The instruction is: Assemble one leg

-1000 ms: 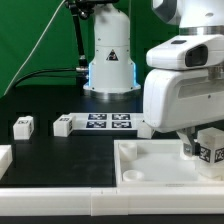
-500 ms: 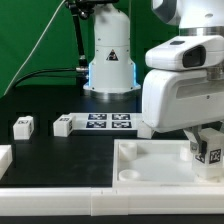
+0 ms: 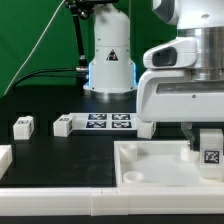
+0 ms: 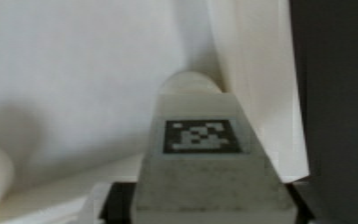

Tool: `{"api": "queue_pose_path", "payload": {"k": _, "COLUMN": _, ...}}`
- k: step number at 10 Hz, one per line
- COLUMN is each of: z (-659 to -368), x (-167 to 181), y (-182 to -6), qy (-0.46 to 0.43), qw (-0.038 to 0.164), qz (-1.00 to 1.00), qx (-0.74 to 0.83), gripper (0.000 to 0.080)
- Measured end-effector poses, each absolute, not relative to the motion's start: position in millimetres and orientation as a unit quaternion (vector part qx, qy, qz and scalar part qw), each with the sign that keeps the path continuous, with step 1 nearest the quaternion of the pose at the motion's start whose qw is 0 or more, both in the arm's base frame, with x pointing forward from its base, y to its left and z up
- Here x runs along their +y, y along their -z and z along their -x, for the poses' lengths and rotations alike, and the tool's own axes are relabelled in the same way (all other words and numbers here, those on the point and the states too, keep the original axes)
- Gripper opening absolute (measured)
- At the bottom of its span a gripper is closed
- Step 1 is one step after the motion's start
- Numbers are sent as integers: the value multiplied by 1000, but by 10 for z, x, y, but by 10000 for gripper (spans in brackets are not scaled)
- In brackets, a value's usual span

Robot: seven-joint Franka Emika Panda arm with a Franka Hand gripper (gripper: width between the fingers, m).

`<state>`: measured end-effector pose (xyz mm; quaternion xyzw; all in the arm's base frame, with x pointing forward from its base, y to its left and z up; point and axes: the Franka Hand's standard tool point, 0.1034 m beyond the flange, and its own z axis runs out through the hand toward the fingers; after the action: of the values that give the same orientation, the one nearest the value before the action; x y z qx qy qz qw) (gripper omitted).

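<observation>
gripper (image 4: 197, 205): closed on the leg (image 3: 210, 146) | leg: upright in the gripper, tag outward, standing in the tray's corner socket at the exterior view's right | next: turn the leg in its socket, then let go

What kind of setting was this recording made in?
Most likely a robotics lab bench: a black table against a green backdrop, a marker board of tags fixed on it, and white furniture parts, one leg held in the arm's hand.
</observation>
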<state>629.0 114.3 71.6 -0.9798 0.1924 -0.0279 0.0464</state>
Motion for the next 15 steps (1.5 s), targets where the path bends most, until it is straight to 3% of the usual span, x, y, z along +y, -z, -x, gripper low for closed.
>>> {"api": "queue_pose_path", "payload": {"k": 4, "z": -6262, "x": 1180, "y": -694, "qy": 15, "qw": 45, "qz": 897, "qx": 440, "gripper": 291}}
{"api": "queue_pose_path", "payload": {"k": 7, "z": -6255, "x": 1204, "y": -688, "qy": 0, "qw": 58, "qz": 826, "qx": 560, "gripper": 291}}
{"api": "queue_pose_path", "payload": {"k": 8, "z": -6253, "x": 1215, "y": -688, "qy": 0, "qw": 59, "qz": 827, "qx": 559, "gripper": 520}}
{"api": "queue_pose_path", "payload": {"k": 9, "z": -6253, "x": 1215, "y": -687, "qy": 0, "qw": 59, "qz": 831, "qx": 552, "gripper": 520}}
{"api": "queue_pose_path", "payload": {"k": 10, "z": -6254, "x": 1220, "y": -690, "qy": 1, "qw": 59, "qz": 843, "qx": 535, "gripper": 608}}
{"api": "queue_pose_path", "payload": {"k": 15, "z": -6257, "x": 1228, "y": -708, "qy": 19, "qw": 57, "qz": 955, "qx": 290, "gripper": 649}}
